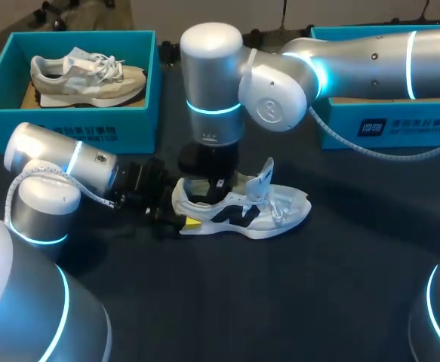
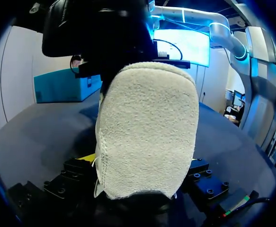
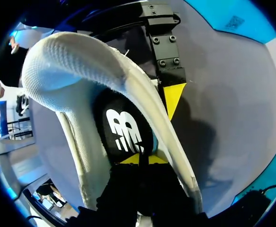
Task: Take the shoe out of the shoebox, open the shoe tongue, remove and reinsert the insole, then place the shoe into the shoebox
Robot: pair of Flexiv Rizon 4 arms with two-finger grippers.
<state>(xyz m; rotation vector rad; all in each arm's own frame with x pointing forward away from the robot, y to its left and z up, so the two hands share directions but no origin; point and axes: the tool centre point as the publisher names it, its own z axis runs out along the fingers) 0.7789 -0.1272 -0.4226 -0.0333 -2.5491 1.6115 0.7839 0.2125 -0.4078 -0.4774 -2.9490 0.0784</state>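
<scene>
The table [image 1: 340, 286] bears a box [image 1: 84, 128] beyond the left hand [image 1: 178, 219], with a second shoe [image 1: 87, 75] in it, and another box [image 1: 401, 124] beyond the right hand [image 3: 141, 159]. The shoe [image 1: 280, 215] stands on its sole, long axis crosswise. Its heel sits in the left hand, its toe points away from that hand, and the tongue [image 1: 263, 175] is raised. The left hand stands wide, clamped on the heel. The right hand is down inside the shoe, on the insole [image 3: 123, 132] — whether it grips, I cannot tell.

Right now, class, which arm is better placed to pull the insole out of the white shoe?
Right. The right gripper is down inside the shoe, at its black insole; the left gripper sits outside at the heel.
</scene>
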